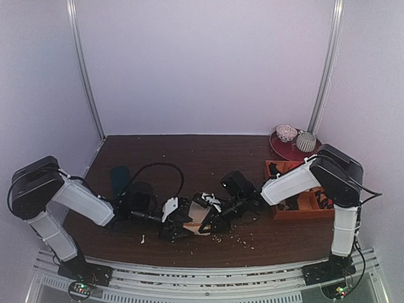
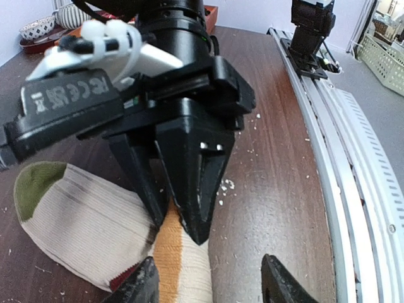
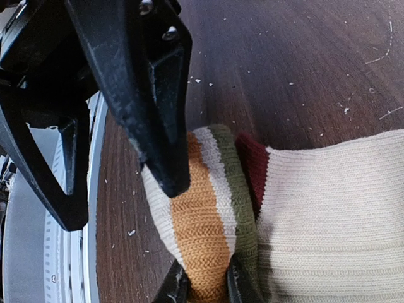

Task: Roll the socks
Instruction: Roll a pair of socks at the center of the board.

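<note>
The socks (image 1: 197, 222) are cream knit with orange, olive and dark-red stripes and lie on the brown table between my two grippers. My right gripper (image 3: 205, 289) is shut on the orange stripe at the folded end of the socks (image 3: 328, 208). In the left wrist view this right gripper (image 2: 183, 227) pinches the socks (image 2: 82, 221) from above. My left gripper (image 2: 209, 262) is open, with the sock's end lying by its left finger. In the right wrist view the left gripper (image 3: 120, 199) has one finger resting over the folded end. In the top view the left gripper (image 1: 183, 226) faces the right gripper (image 1: 207, 222).
An orange tray (image 1: 309, 211) with dark items stands at the right under the right arm. A red plate (image 1: 284, 149) with two bowls is at the back right. A dark sock (image 1: 118, 178) and a looping cable (image 1: 158, 167) lie at the left. White crumbs dot the table.
</note>
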Tool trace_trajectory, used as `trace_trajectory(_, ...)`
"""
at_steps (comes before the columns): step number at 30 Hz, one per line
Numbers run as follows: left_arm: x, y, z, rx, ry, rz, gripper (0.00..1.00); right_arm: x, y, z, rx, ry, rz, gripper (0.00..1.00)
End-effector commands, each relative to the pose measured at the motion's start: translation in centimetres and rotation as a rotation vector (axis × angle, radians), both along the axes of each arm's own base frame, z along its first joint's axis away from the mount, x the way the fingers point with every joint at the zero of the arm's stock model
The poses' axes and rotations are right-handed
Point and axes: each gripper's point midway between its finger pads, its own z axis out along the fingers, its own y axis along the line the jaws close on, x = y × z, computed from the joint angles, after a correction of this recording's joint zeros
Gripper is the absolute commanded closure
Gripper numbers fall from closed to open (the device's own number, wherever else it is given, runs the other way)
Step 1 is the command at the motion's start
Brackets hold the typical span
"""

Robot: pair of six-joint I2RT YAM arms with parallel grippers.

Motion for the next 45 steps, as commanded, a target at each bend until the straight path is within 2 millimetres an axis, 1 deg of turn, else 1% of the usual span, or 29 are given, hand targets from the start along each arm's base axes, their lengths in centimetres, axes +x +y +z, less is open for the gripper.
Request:
trace_trajectory(1, -0.4, 0.8, -0.7, 0.031, -0.041, 0.003, 0.45, -3.5, -7.0, -8.4, -0.383, 0.218, -0.064, 0.85)
trace_trajectory(7, 0.2, 1.2, -3.2, 0.105, -0.027, 0.044, 0.49, -3.4, -7.2, -8.6, -0.397, 0.234, -0.065, 0.84)
trace_trajectory(10, 0.5, 1.0, -4.4, 0.142, -0.018, 0.053, 0.51, -3.3, -7.2, -8.5, -0.396, 0.238, -0.067, 0.85)
trace_trajectory(14, 0.8, 0.7, -5.6, 0.18, -0.003, 0.058, 0.57, -3.4, -7.2, -8.5, -0.397, 0.249, -0.062, 0.85)
trace_trajectory(17, 1.0, 0.8, -6.4, 0.219, 0.01, 0.072, 0.73, -3.4, -7.2, -8.3, -0.39, 0.248, -0.057, 0.85)
trace_trajectory(19, 0.9, 1.0, -7.0, 0.249, 0.031, 0.075, 0.87, -3.4, -6.9, -7.8, -0.369, 0.241, -0.052, 0.84)
trace_trajectory(20, 0.9, 1.1, -7.2, 0.26, 0.043, 0.082, 0.95, -3.3, -6.8, -7.4, -0.355, 0.233, -0.054, 0.83)
trace_trajectory(21, 1.0, 1.2, -7.5, 0.275, 0.06, 0.095, 1.0, -3.0, -6.6, -6.9, -0.337, 0.214, -0.061, 0.78)
trace_trajectory(23, 1.1, 1.6, -8.2, 0.315, 0.102, 0.128, 1.0, -2.1, -6.1, -4.8, -0.278, 0.145, -0.08, 0.71)
trace_trajectory(25, 1.0, 2.0, -9.2, 0.377, 0.168, 0.155, 1.0, -1.2, -5.6, -2.0, -0.194, 0.065, -0.107, 0.65)
trace_trajectory(27, 0.9, 2.3, -9.8, 0.431, 0.255, 0.178, 1.0, 0.0, -5.2, 1.5, -0.074, -0.049, -0.163, 0.59)
trace_trajectory(29, 0.5, 2.6, -9.8, 0.46, 0.376, 0.209, 1.0, 0.6, -5.3, 4.2, 0.021, -0.164, -0.207, 0.56)
trace_trajectory(30, 0.6, 2.6, -9.5, 0.456, 0.437, 0.227, 1.0, 1.0, -5.3, 5.7, 0.078, -0.237, -0.225, 0.54)
trace_trajectory(31, 0.6, 2.6, -9.2, 0.446, 0.503, 0.237, 1.0, 0.9, -5.6, 6.8, 0.12, -0.296, -0.235, 0.52)
trace_trajectory(33, 0.9, 2.8, -8.5, 0.425, 0.613, 0.247, 1.0, 0.3, -6.2, 8.2, 0.181, -0.427, -0.245, 0.47)
trace_trajectory(34, 1.1, 2.6, -8.0, 0.415, 0.641, 0.244, 1.0, -0.3, -6.4, 8.4, 0.191, -0.491, -0.234, 0.43)
trace_trajectory(35, 1.3, 2.5, -7.7, 0.414, 0.658, 0.243, 1.0, -0.8, -6.6, 8.0, 0.177, -0.569, -0.211, 0.4)
trace_trajectory(38, 1.6, 2.0, -7.3, 0.436, 0.678, 0.23, 1.0, -1.7, -5.8, 7.1, 0.113, -0.706, -0.143, 0.38)
trace_trajectory(42, 1.9, 1.5, -7.3, 0.452, 0.678, 0.209, 1.0, -1.4, -4.4, 5.4, -0.011, -0.86, -0.077, 0.36)
trace_trajectory(45, 2.0, 1.3, -7.4, 0.455, 0.682, 0.204, 1.0, -0.9, -3.4, 5.4, -0.025, -0.929, -0.047, 0.35)
